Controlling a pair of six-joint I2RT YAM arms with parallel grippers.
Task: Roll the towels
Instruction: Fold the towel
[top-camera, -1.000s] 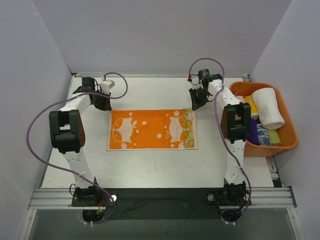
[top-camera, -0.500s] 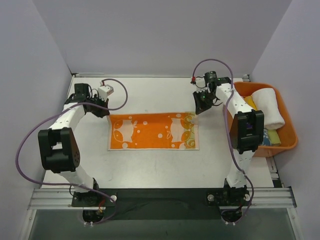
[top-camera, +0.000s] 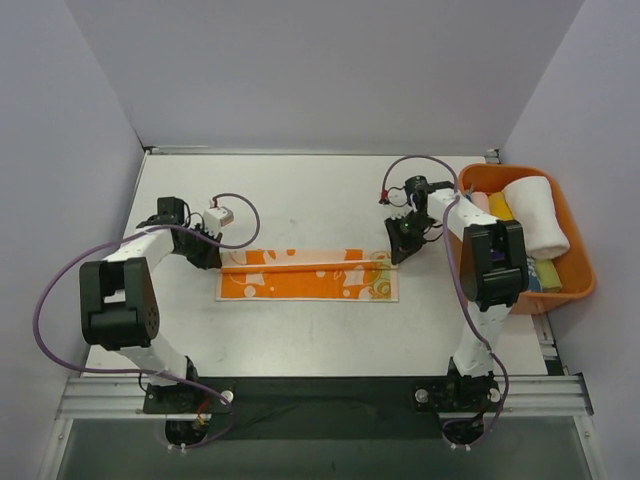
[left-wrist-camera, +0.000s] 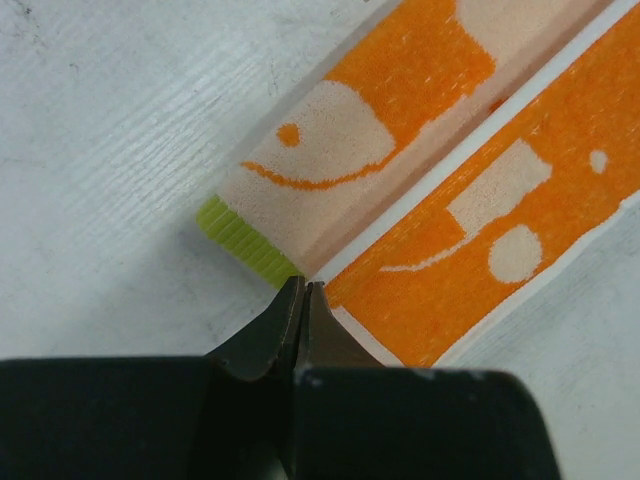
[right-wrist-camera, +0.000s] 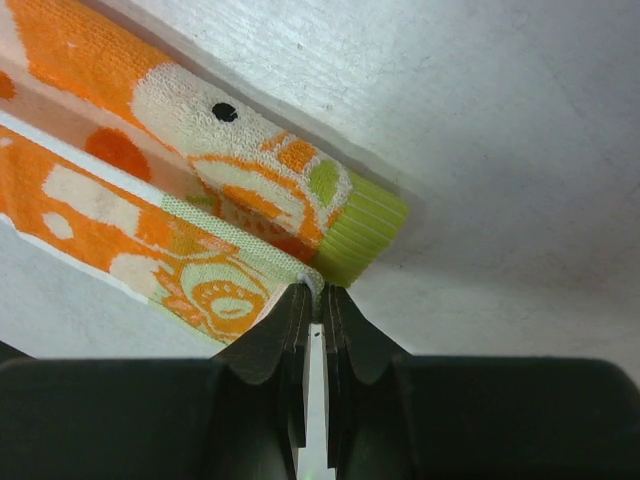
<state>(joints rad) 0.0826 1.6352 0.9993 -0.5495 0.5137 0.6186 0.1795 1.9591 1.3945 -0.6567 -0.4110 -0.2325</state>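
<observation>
The orange towel (top-camera: 305, 277) lies on the white table (top-camera: 300, 190) at the centre of the top view, a long narrow strip running left to right. It is folded over on itself lengthwise, and a paler band shows along its upper edge. Cream blotches and a white hem mark the cloth, and each short end has a ribbed lime-green border.

The left gripper (top-camera: 207, 256) sits at the strip's left end. In the left wrist view its black fingertips (left-wrist-camera: 303, 290) are pressed together on the towel's (left-wrist-camera: 430, 150) white hem at the corner, just beside the green border (left-wrist-camera: 240, 240) — a closed pinch on cloth.

The right gripper (top-camera: 400, 247) is at the right end of the strip. In the right wrist view its tips (right-wrist-camera: 318, 292) are clamped on the edge of the towel's (right-wrist-camera: 190, 170) upper layer, right where the patterned cloth meets the green border (right-wrist-camera: 365, 235). Only a sliver of gap shows behind the tips.

At the right edge of the top view stands the orange bin (top-camera: 585, 280), well apart from the flat towel. In it lie rolled towels — a thick white roll (top-camera: 537, 215) across the top, with smaller yellow, pink, purple, blue and green ones tucked around and below it.
</observation>
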